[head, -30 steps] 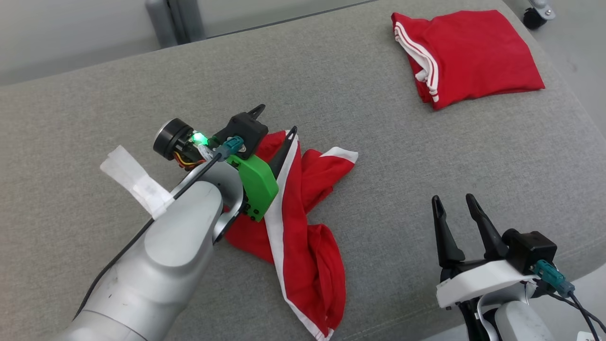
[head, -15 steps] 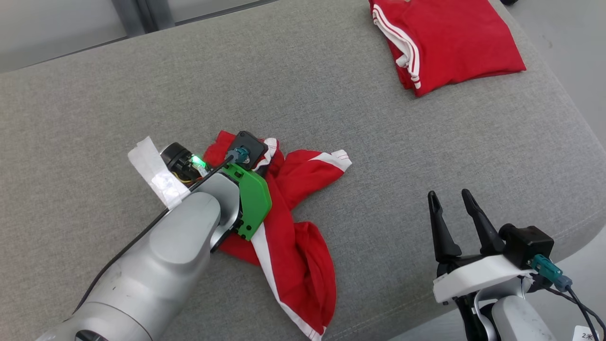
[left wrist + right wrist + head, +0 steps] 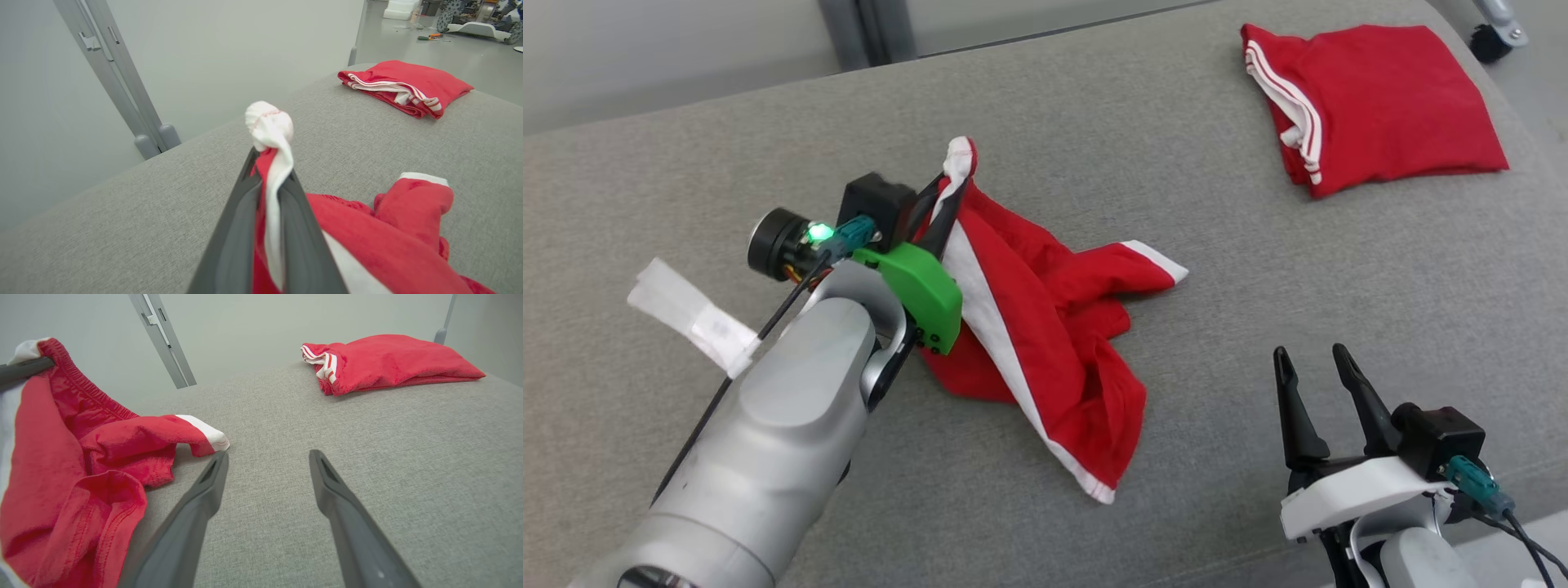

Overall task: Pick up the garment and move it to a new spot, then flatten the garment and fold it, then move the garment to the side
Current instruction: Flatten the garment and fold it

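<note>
- Red cloth with white trim, the garment (image 3: 1045, 327), is pinched at one end by the left gripper (image 3: 956, 184), whose two dark fingers are clamped together on a bunched white-edged corner.
- In the left wrist view the white knot of hem pokes out just past the tips of the left gripper (image 3: 269, 163), and the rest of the garment (image 3: 367, 241) falls away below and to that view's right.
- From that raised corner the cloth slopes down onto the grey upholstered surface (image 3: 1094, 163), where most of it lies crumpled, on the right of the left arm in the head view.
- One leg or sleeve end with a white band points out toward the right, resting flat on the surface.
- The right gripper (image 3: 1311, 353) stands with its fingers spread wide and nothing between them, well apart from the garment's lower hem.
- In the right wrist view the right gripper (image 3: 268, 454) points over bare fabric, with the garment (image 3: 61, 465) to that view's left, its white-banded end just beside the left fingertip.
- A folded red garment (image 3: 1380, 106) with white stripes lies at the far right of the surface, well apart from both grippers.
- A white tape tag (image 3: 690, 314) wraps the left arm's cable; any marking on it is too blurred to read.
</note>
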Available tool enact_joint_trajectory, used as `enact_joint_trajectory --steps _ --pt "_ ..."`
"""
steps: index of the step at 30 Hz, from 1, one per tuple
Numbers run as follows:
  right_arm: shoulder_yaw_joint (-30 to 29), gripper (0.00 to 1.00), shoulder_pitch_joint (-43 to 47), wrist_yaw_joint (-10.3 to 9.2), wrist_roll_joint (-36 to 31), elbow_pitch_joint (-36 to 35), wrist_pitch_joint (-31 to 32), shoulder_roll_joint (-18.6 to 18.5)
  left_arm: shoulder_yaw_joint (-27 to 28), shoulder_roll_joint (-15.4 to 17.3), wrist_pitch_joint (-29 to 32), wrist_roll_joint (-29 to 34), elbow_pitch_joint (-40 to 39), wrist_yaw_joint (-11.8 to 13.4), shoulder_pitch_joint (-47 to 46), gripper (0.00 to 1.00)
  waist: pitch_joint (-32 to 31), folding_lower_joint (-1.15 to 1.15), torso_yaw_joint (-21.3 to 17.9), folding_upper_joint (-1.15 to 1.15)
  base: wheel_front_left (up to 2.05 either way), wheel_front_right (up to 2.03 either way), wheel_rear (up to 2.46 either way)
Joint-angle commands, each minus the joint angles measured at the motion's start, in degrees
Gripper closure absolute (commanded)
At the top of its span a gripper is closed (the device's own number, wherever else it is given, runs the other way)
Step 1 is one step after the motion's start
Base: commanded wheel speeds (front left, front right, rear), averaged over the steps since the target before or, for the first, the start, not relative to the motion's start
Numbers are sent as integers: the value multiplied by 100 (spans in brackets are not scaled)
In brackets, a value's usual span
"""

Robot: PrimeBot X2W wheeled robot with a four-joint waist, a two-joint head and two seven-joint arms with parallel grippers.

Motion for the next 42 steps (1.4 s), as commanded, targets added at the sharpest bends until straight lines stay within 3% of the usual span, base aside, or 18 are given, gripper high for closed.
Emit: enact_joint_trajectory --steps 1,11,19,21,22,35,42 --pt "-30 0 103 -1 -68 -4 -15 -8 81 88 -57 -101 -90 78 259 100 -285 0 471 0 0 0 0" --pt "-44 0 297 -1 -130 66 -15 -78 921 792 -115 -272 -1535 719 2187 100 -624 0 1252 0 0 0 0" --pt "-19 0 393 -1 -131 134 -16 -121 1492 829 -116 -321 -2351 1010 3745 100 -713 0 1443 0 0 0 0" --pt "-19 0 412 -1 -147 142 -16 -123 1578 760 -116 -270 -2439 1030 3941 45 -725 0 1460 0 0 0 0" --pt "-17 0 417 -1 -146 147 -16 -127 1618 746 -116 -237 -2465 1034 4000 0 -732 0 1466 0 0 0 0" --pt "51 0 439 -1 -133 154 -16 -145 2871 478 -116 841 -3575 1042 4442 0 -894 0 1470 0 0 0 0" --pt "137 0 479 -1 -75 125 -15 -133 3703 258 -116 1426 -4199 697 4743 0 -945 0 1522 0 0 0 0"
